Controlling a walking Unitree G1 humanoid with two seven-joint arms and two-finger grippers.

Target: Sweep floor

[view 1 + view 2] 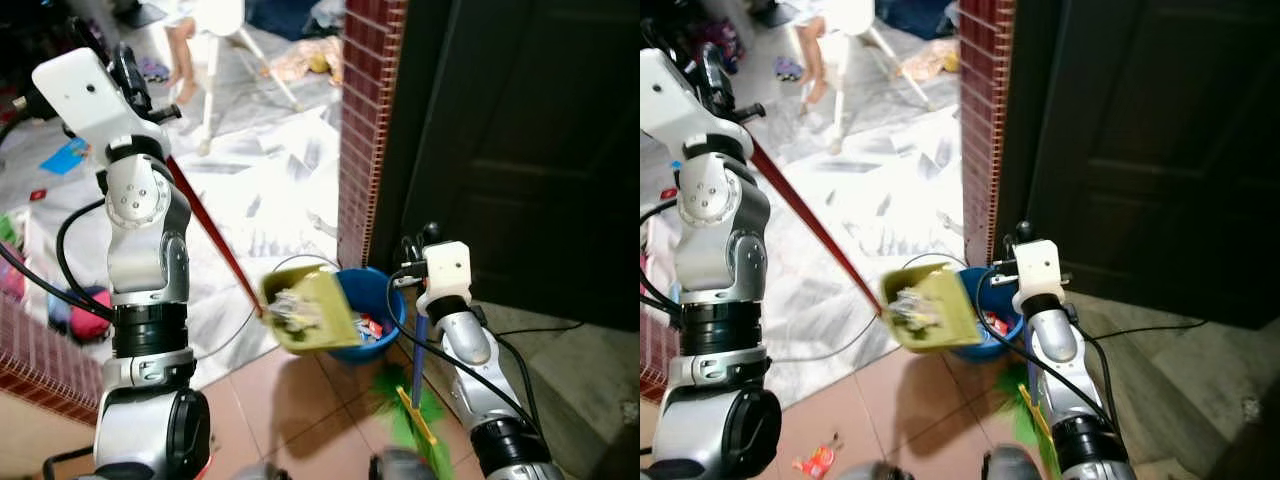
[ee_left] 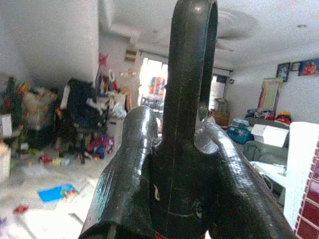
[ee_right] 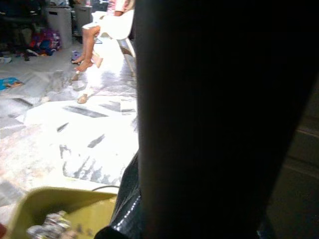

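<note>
My left gripper (image 1: 140,85) is raised high at the left and shut on the top of a long red dustpan handle (image 1: 215,235). In the left wrist view its fingers (image 2: 134,169) clasp the handle's dark loop end. The yellow-green dustpan (image 1: 310,310) hangs tilted at the rim of a blue bin (image 1: 385,300), with grey scraps and litter in it. My right gripper (image 1: 414,278) is low beside the bin, shut on the blue handle of a broom (image 1: 420,355). The broom's green bristles (image 1: 400,415) rest on the tiles. The dustpan (image 3: 60,214) also shows in the right wrist view.
A red brick pillar (image 1: 365,130) and a dark door (image 1: 520,150) stand right behind the bin. A person's legs (image 1: 185,60) and a white chair (image 1: 225,30) are farther back on pale floor. A red wrapper (image 1: 818,460) lies on the tiles near my feet.
</note>
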